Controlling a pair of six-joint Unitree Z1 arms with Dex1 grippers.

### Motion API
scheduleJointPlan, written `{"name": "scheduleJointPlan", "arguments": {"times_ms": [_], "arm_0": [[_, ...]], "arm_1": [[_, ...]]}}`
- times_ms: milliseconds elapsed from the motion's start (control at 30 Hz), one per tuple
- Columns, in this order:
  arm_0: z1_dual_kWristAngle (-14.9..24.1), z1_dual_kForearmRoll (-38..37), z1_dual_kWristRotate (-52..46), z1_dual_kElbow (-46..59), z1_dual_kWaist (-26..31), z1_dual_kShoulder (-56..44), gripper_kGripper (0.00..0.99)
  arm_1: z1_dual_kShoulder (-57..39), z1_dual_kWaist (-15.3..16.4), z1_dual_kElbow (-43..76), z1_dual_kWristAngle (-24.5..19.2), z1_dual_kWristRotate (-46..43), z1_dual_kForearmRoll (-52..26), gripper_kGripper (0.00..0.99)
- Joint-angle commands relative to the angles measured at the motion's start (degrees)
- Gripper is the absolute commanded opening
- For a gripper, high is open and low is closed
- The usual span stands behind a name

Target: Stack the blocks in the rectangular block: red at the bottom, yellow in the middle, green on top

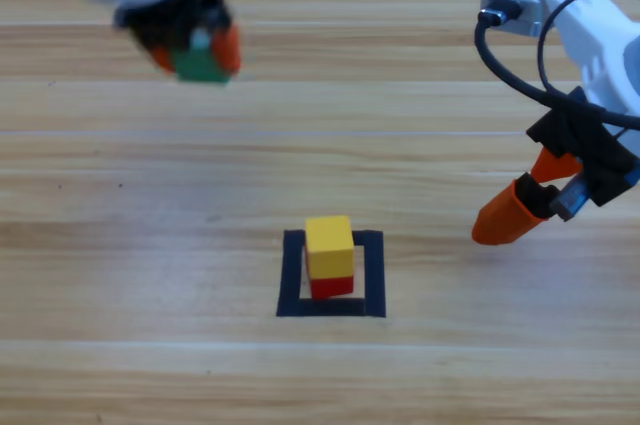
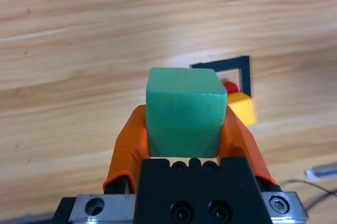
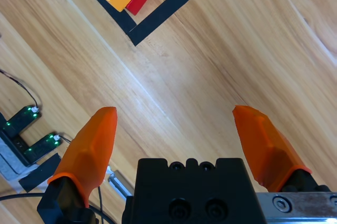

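Over on the left, my left end effector [image 1: 200, 53] hangs above the desk [image 1: 120, 275] near the top of the high view, and it's clamped on the green cube [image 2: 183, 113]. From my left wrist the cube fills the space between the two orange jaws, top face proud of them, so there should be room to set it down without the jaws fouling what's below. It's well apart from the stack, up and to the left of it.

Moving to the middle: the tape square [image 1: 373, 275] sits on bare wood, and inside it the yellow cube [image 1: 329, 246] rests on the red cube [image 1: 332, 287]. They stand toward the front of the outline rather than dead centre, but inside the tape. Two layers done, I'd say, with green the only one left to go on top.

On the right, my right end effector [image 1: 525, 207] waits low over the desk, to the right of the square, jaws spread wide with nothing between them. Parked there it leaves the way in from the left clear. My next job, I reckon, is carrying green across and lining it up square over yellow; a skewed drop could topple the stack.
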Motion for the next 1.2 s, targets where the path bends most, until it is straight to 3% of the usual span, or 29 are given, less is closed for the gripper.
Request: {"name": "scheduleJointPlan", "arguments": {"times_ms": [33, 100, 233, 800, 1033, 1200], "arm_0": [[-0.38, 8.82, -1.39, -13.28, -8.41, 14.27, 0.000], [-0.82, 12.25, -1.04, -19.70, -10.43, 18.05, 0.000], [-1.44, 12.51, -1.74, -20.93, -11.75, 19.46, 0.000], [0.67, 13.83, -27.41, -16.97, -15.18, 18.14, 0.000], [0.23, 13.83, -27.85, -16.88, -15.70, 19.46, 0.000], [0.23, 13.74, -28.20, -16.62, -15.70, 19.99, 0.000]], "arm_1": [[3.02, -1.32, 1.74, -1.65, 0.69, -1.00, 0.990], [2.84, -1.32, 1.74, -1.65, 0.69, -1.00, 0.990], [2.67, -1.32, 1.65, -1.91, 0.86, -1.00, 0.990], [2.23, -1.32, 1.48, -3.84, 1.57, -0.91, 0.990], [3.11, -1.32, 0.33, -4.37, 2.18, -0.91, 0.990], [2.75, -1.32, 0.60, -2.35, 1.92, -0.91, 0.990]]}}
